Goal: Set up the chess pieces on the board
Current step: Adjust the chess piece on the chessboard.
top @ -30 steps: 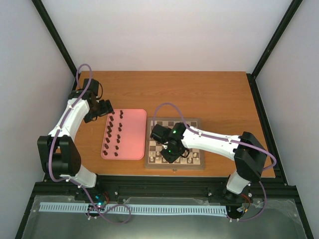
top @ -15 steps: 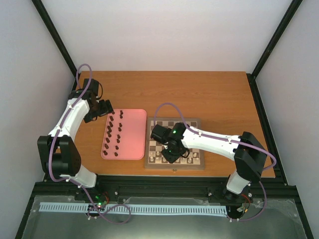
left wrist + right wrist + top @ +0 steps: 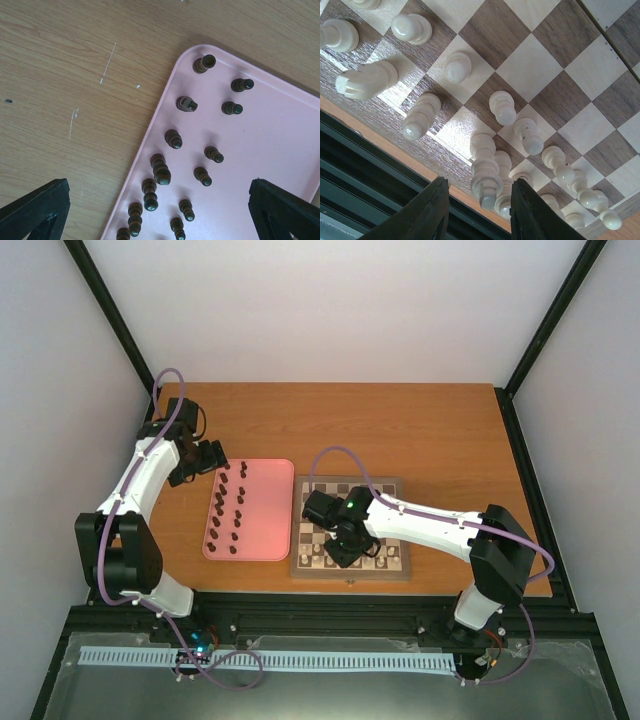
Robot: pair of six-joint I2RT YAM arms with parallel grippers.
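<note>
Left gripper [image 3: 212,462]: jaws spread wide, nothing between them. It hangs over the far left corner of the pink tray [image 3: 270,130], with bare desk [image 3: 420,430] below its left finger.

Dark pieces [image 3: 173,139]: all standing on the tray in rough rows along its left half. None is on the board [image 3: 350,578].

The board lies just right of the tray, on the desk, near its front edge. The two look close together, but I cannot tell whether they touch.

White pieces [image 3: 502,107]: upright on the board, grouped in the rows nearest the arm bases.

Right gripper [image 3: 480,200]: low over the near left part of the board, jaws narrow. A tall white piece stands between the fingers [image 3: 427,212]. A sliver of gap shows on each side of it, so it is not clamped.
</note>
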